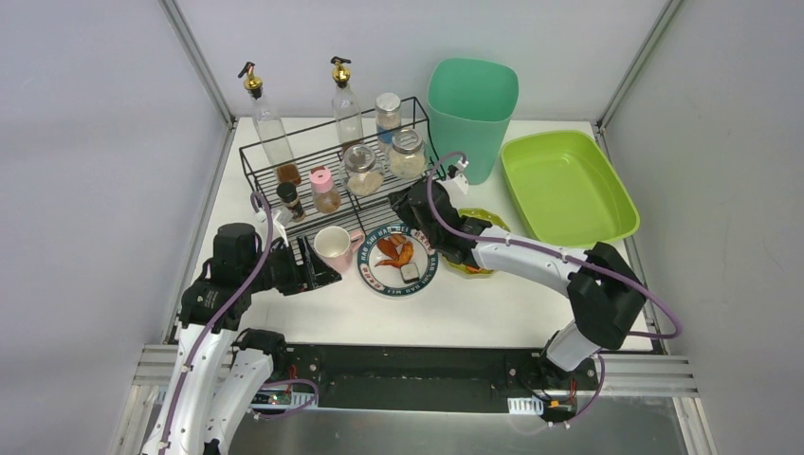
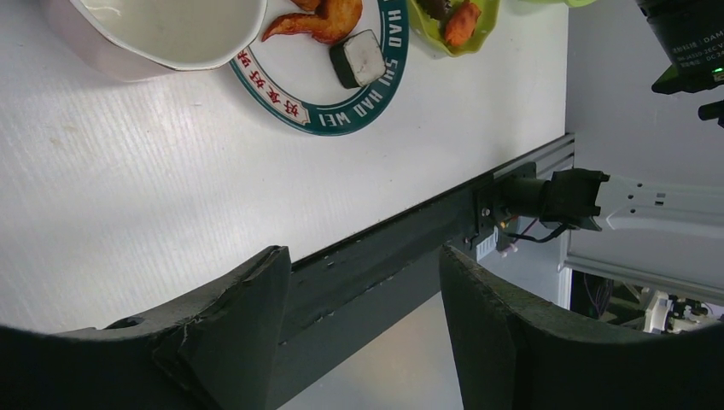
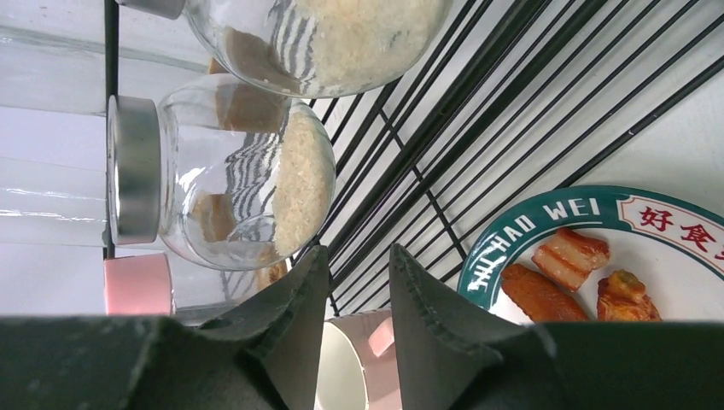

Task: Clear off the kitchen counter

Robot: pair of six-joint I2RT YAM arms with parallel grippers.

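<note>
Kitchen worktop [image 1: 493, 308], white and matte, boxed in by pale grey walls [image 1: 95, 190], carries a wire rack [image 1: 303, 156], plate [image 1: 368, 275] and pink mug [image 1: 332, 248]. Left end effector [image 2: 363, 256] hovers over its near edge, jaws wide and empty. Right end effector [image 3: 359, 256] hangs beside the rack, jaws narrowly parted, gripping nothing.

The plate [image 3: 555, 209] beside the right end effector [image 3: 359, 256] reads "HAO WEI" and 好食 on its teal rim.
</note>
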